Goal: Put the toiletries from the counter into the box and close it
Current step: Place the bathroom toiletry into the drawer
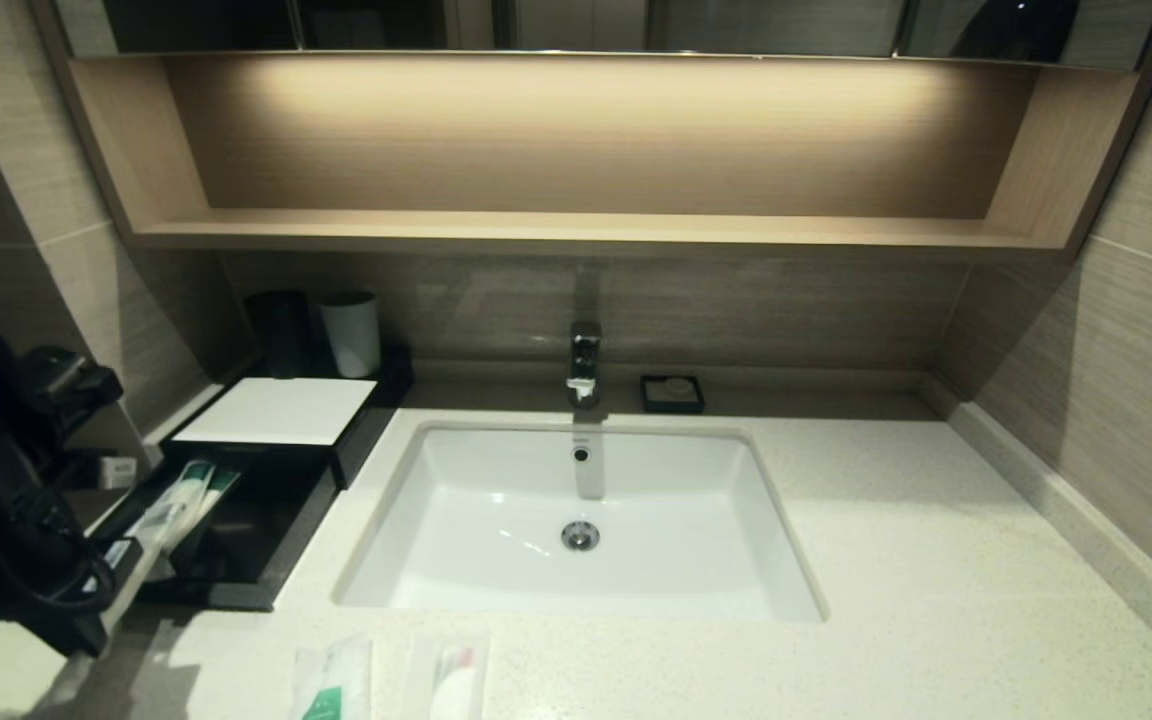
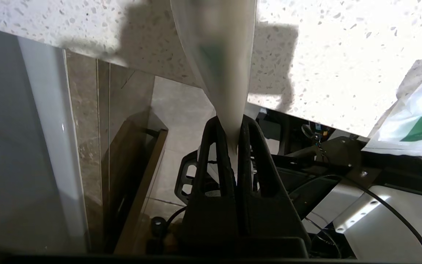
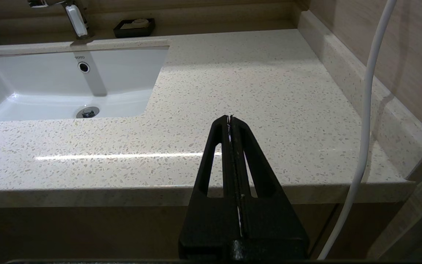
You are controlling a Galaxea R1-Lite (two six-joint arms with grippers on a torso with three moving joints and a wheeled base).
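Note:
The black box with a white top panel (image 1: 276,410) stands left of the sink, and its drawer (image 1: 221,598) is pulled open. My left gripper (image 1: 111,590) is at the counter's front left, beside the drawer, shut on one end of a long toothbrush packet (image 2: 220,69). The packet reaches toward the drawer (image 1: 171,510). A second green-labelled packet (image 1: 220,486) lies in the drawer. A green-marked sachet (image 1: 331,685) and a packet with a white round piece (image 1: 453,682) lie on the counter (image 1: 886,560) in front of the sink. The sachet also shows in the left wrist view (image 2: 416,117). My right gripper (image 3: 230,118) is shut and empty, parked at the counter's front right edge.
The white sink (image 1: 496,470) with its tap (image 1: 584,362) is set in the middle. A black cup (image 1: 281,330) and a white cup (image 1: 351,332) stand behind the box. A small black soap dish (image 1: 672,393) sits by the back wall. A white cable (image 3: 365,110) hangs near the right gripper.

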